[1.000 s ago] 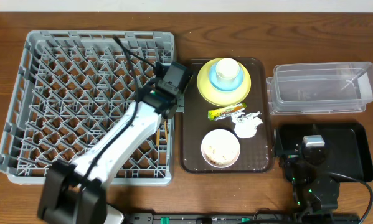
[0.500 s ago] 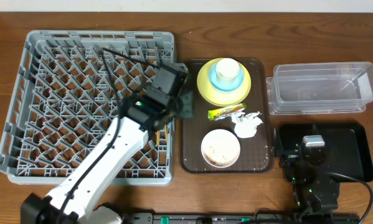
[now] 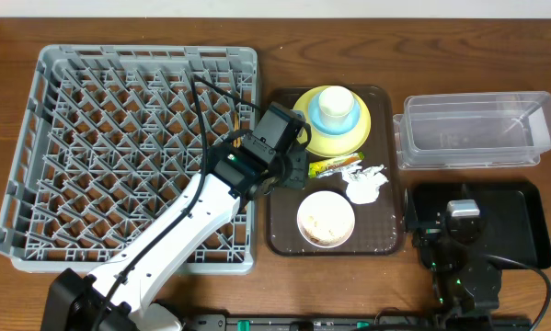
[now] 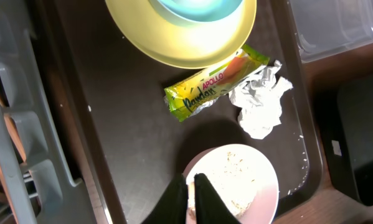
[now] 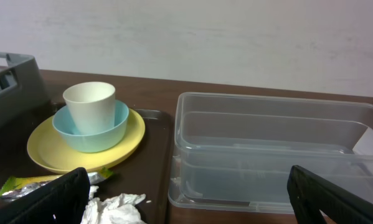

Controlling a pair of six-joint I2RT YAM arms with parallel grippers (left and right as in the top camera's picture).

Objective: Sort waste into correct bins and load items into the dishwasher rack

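My left gripper (image 3: 296, 170) hangs over the brown tray, shut with nothing in it. In the left wrist view its fingertips (image 4: 189, 191) sit above the left rim of the white bowl (image 4: 236, 180) of crumbly scraps (image 3: 326, 218). The yellow-green wrapper (image 4: 214, 84) and the crumpled napkin (image 4: 261, 102) lie just beyond, below the yellow plate (image 3: 330, 124) that carries the light blue cup (image 3: 335, 112). The grey dishwasher rack (image 3: 73, 165) fills the left. My right gripper (image 5: 198, 199) is open at the black tray (image 3: 514, 230), facing the clear tub (image 5: 267, 149).
The brown serving tray (image 3: 284, 230) holds the dishes and waste between the rack and the bins. The clear tub (image 3: 473, 129) stands behind the black tray at the right. A cream cup (image 5: 89, 102) stands inside the blue one. My left arm crosses the rack's right edge.
My left arm swung right from the rack's right edge to over the brown tray, and its jaws closed. The right arm has not moved.
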